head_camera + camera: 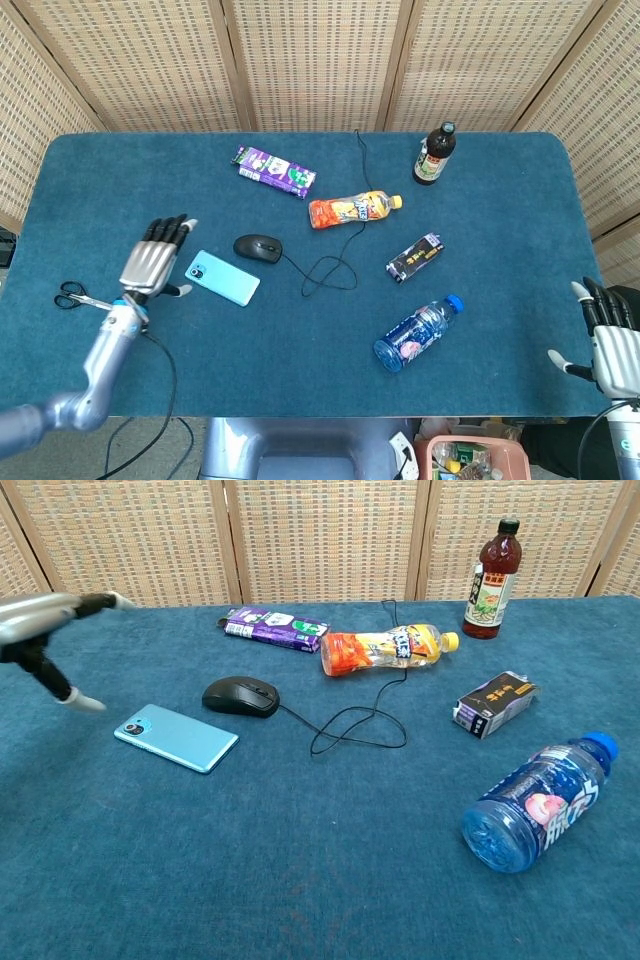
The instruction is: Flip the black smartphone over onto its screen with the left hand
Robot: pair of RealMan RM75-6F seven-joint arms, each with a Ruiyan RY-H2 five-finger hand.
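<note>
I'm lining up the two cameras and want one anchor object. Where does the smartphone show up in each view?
Head view: the smartphone lies flat, camera side up, left of centre, just right of the left hand, which is clear of it.
Chest view: the smartphone lies at mid-left, below and left of the mouse.
Shared landmark: the black mouse sits just up and to the right of it in both views.

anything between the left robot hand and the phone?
Nothing: only bare blue cloth separates the left robot hand from the smartphone, clearest in head view.
</note>
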